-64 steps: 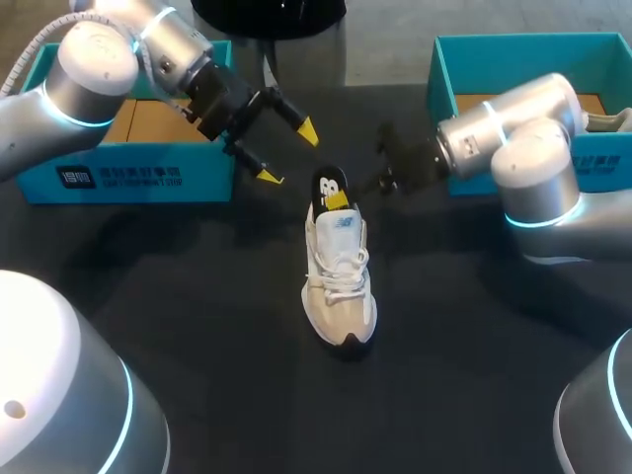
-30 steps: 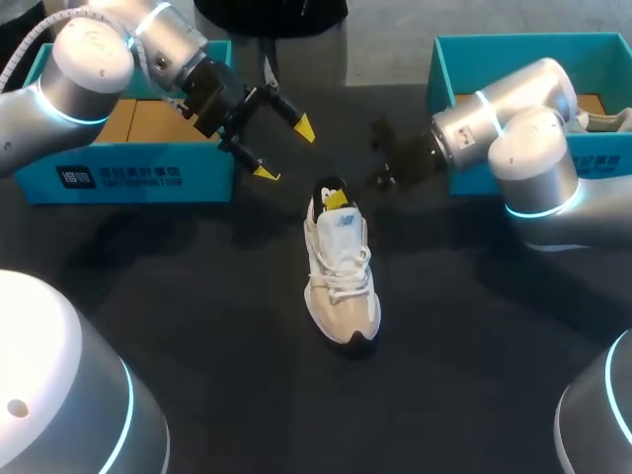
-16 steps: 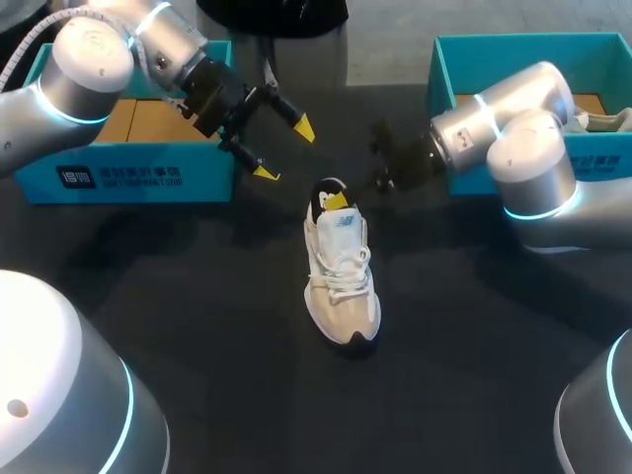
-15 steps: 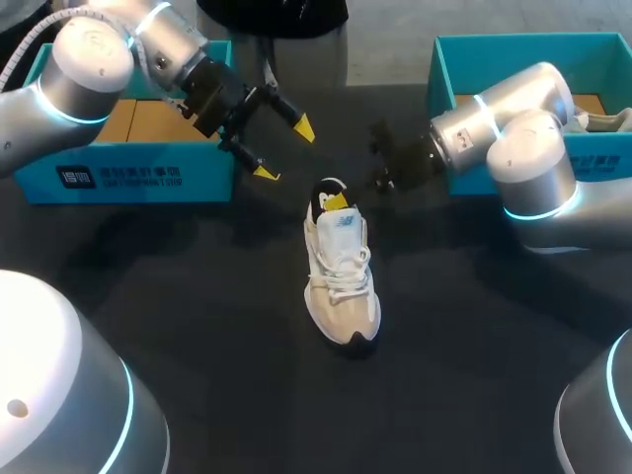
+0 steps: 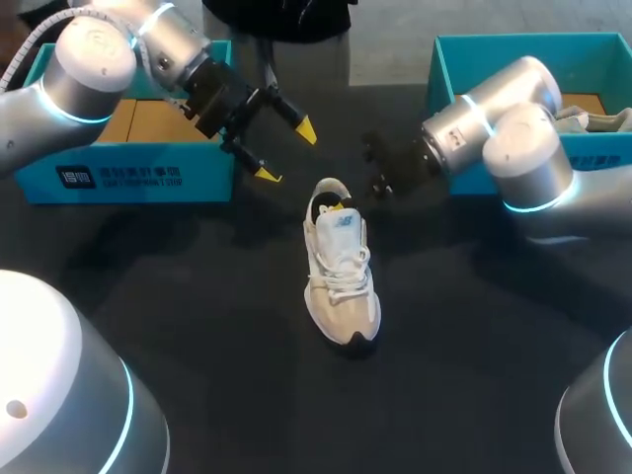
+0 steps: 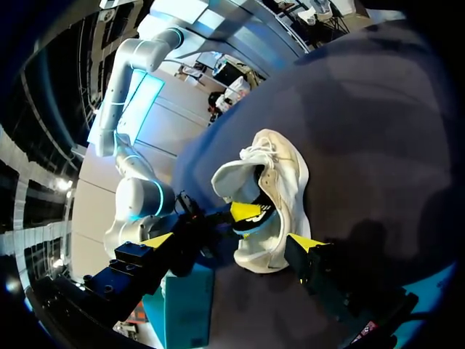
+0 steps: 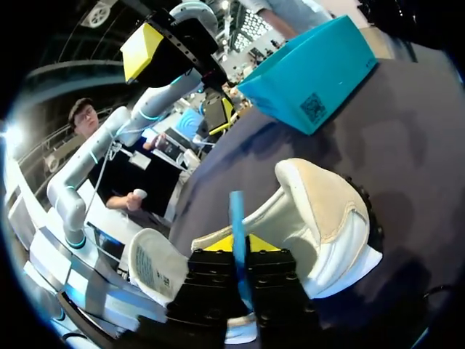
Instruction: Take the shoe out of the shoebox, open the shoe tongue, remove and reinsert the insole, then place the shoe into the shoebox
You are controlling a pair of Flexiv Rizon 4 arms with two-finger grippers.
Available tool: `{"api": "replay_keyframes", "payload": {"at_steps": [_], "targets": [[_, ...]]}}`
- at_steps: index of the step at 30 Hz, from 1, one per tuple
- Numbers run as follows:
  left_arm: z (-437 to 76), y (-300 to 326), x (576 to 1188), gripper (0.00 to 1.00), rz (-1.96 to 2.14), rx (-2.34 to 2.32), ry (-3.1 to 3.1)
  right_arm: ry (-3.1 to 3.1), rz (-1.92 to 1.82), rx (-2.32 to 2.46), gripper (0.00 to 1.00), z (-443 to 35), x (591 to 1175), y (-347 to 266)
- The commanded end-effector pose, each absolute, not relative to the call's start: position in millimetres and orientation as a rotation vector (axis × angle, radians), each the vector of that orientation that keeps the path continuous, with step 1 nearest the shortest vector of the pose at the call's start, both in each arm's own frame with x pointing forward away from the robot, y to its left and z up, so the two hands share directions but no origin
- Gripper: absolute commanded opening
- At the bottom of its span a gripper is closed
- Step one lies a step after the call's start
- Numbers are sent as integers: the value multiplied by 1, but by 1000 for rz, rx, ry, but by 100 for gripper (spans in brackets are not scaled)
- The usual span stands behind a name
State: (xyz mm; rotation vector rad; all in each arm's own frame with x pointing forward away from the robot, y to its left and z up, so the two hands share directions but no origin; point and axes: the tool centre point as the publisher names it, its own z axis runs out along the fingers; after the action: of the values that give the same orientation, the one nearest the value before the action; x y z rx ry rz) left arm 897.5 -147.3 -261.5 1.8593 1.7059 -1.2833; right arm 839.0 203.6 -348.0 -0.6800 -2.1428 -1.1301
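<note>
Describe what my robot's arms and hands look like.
Both the left arm and right arm are thick, rounded silver-grey tubes with glowing cyan rings at the joints. A pale cable runs along the left arm. The left hand is black with wedge-shaped yellow fingertips; the right hand looks black.

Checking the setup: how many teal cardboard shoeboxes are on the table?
2: one teal cardboard shoebox at the table's far-left corner, the other shoebox at its far-right corner.

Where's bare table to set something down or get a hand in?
Bare table lies between the left box and the shoe, and past the toe toward the near edge. It is crowded at the heel, where the left gripper and right gripper flank it.
</note>
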Motion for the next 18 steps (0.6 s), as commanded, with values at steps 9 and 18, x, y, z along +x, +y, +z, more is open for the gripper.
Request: {"api": "replay_keyframes", "payload": {"at_steps": [9,18], "targets": [[-262,-148,899,100,-1293,1863,1695,-2183,-1124,-695,38,-337,839,207],[-263,-146,899,100,-1297,1861,1690,-2204,-1146,-719,43,-328,838,207]]}}
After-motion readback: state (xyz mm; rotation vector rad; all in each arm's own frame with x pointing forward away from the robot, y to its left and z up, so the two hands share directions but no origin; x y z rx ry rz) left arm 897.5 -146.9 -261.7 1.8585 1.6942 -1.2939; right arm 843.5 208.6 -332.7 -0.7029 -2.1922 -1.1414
